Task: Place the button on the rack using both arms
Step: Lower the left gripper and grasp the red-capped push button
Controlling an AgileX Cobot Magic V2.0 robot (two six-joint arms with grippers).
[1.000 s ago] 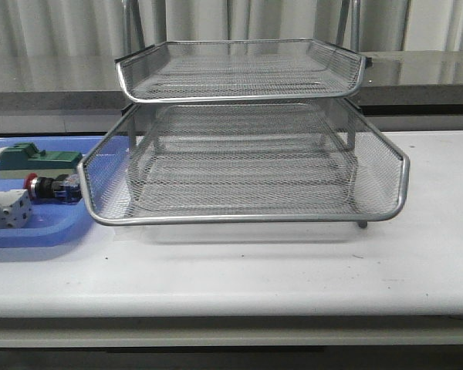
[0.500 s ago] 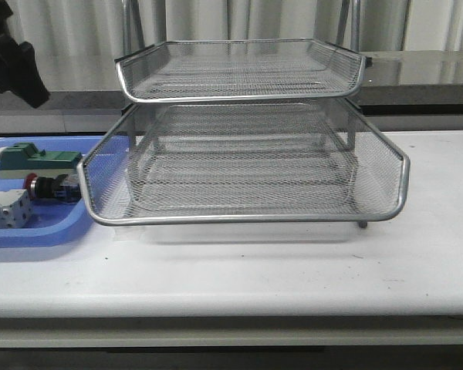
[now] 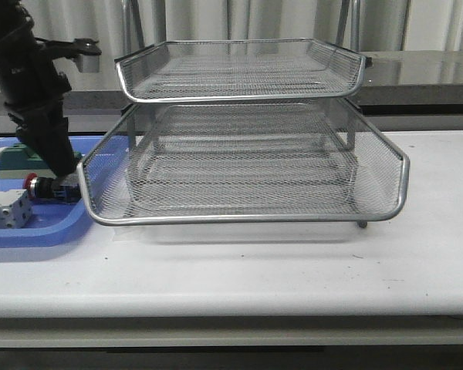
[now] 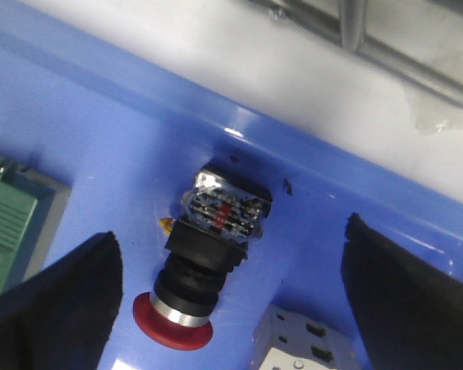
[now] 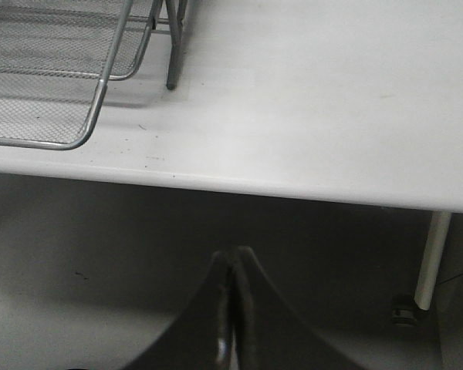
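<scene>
In the front view the left arm [image 3: 32, 100] covers part of the green block [image 3: 8, 158] and the tips of its own tool, so their spread cannot be read there. The white-grey block [image 4: 305, 351] is cut off by the left wrist view's edge (only a corner shows). The rack [image 3: 243, 162] loses its top uprights at the frame edge.

- My left gripper [image 4: 231, 308]: matt black fingers.
- The button [image 4: 204, 258]: glossy red head, metal collar (clear rear block).
- The rack [image 3: 247, 166]: shiny wire mesh.
- The tray [image 4: 100, 146]: smooth blue plastic.
</scene>
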